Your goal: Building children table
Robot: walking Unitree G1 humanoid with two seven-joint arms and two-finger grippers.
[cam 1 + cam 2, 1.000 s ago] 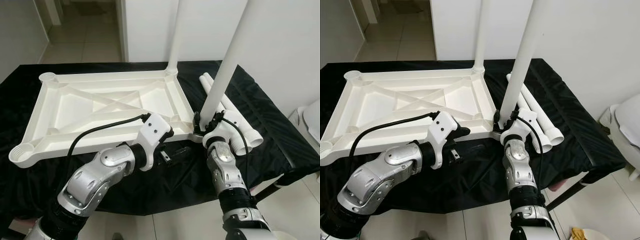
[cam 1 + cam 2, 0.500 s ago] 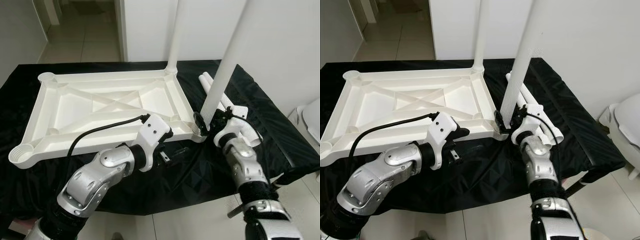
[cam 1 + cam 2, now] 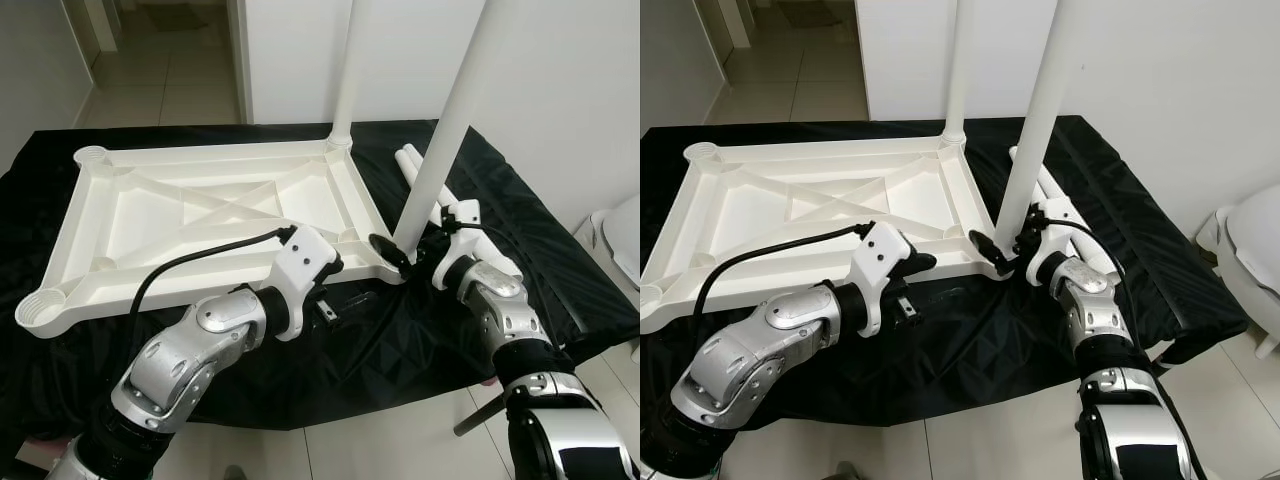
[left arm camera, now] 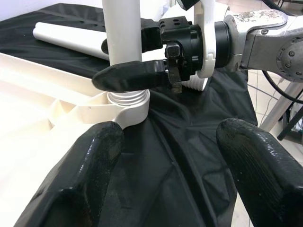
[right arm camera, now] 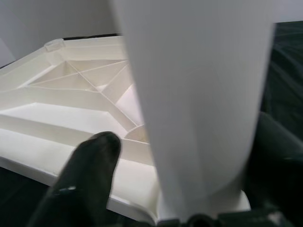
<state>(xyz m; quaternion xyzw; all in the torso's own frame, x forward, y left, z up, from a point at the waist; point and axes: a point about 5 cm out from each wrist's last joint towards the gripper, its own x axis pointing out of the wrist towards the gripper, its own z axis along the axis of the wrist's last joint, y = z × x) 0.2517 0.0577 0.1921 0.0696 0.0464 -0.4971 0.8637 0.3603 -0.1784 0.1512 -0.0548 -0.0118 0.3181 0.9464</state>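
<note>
A white tabletop lies upside down on the black cloth. One white leg stands in its far right corner, another leg in the near right corner socket. My right gripper reaches in from the right and straddles the base of the near leg, open; one finger crosses in front of the leg just above the threaded collar. My left gripper hovers open over the cloth at the tabletop's front edge, left of that corner, holding nothing.
Loose white legs lie on the cloth behind my right arm. The table's right edge drops to tiled floor, where a white object stands. A wall is behind; a doorway opens at the back left.
My right forearm has swung from in front of the near leg to its right side, the gripper turning around the leg's base. The left arm has barely moved.
</note>
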